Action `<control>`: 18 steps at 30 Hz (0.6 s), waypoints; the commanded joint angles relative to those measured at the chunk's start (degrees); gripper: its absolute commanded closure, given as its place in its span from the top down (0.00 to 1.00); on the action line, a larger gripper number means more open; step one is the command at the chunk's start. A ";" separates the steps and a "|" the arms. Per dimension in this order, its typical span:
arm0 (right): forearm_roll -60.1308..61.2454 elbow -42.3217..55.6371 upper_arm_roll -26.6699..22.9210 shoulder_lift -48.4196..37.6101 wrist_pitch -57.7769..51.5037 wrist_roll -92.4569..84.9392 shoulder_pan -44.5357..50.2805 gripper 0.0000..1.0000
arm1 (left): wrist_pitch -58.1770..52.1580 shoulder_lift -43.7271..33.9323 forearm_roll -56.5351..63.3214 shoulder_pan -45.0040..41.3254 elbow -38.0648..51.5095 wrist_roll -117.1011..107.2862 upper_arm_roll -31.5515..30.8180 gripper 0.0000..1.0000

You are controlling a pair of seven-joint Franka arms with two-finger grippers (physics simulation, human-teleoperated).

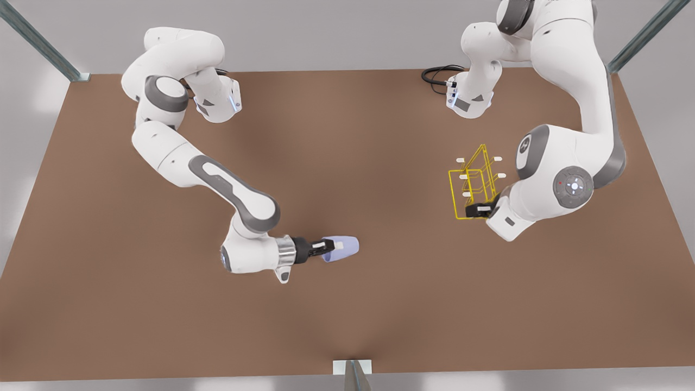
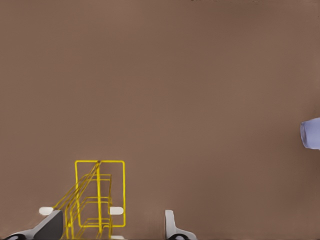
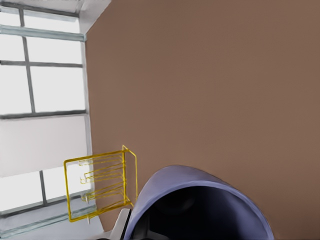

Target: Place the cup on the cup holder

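Note:
The lavender-blue cup [image 1: 344, 247] is held on its side above the brown table, its mouth facing the wrist. My right gripper [image 1: 331, 247], on the arm at the front view's left, is shut on its rim. The right wrist view looks into the cup [image 3: 200, 200]. The yellow wire cup holder [image 1: 474, 184] with white-tipped pegs stands at the front view's right. My left gripper [image 1: 478, 209] hovers open, well above the table and the near end of the cup holder [image 2: 100, 200]. The cup [image 2: 311, 134] shows far off in the left wrist view, the cup holder [image 3: 102, 185] in the right wrist view.
A wide stretch of brown table [image 1: 347, 163] lies between the cup and the rack. A black cable [image 1: 437, 75] loops at the back edge. A metal post [image 1: 352, 373] stands at the front edge. The elbow [image 1: 570, 184] of the left arm bulks beside the rack.

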 commanded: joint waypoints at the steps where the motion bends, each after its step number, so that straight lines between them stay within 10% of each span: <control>1: -0.31 3.20 0.05 1.98 0.57 9.70 2.63 0.21 | 7.53 0.93 -4.63 -7.99 3.28 -80.96 -0.69 1.00; 7: -0.48 4.69 -0.21 5.76 2.76 9.35 4.48 0.21 | 14.38 6.03 4.70 -15.21 12.08 -125.21 0.28 1.00; 18: -0.57 4.60 -1.09 9.10 6.19 5.93 5.71 0.21 | 12.71 15.52 6.10 -12.31 13.39 -118.35 2.39 1.00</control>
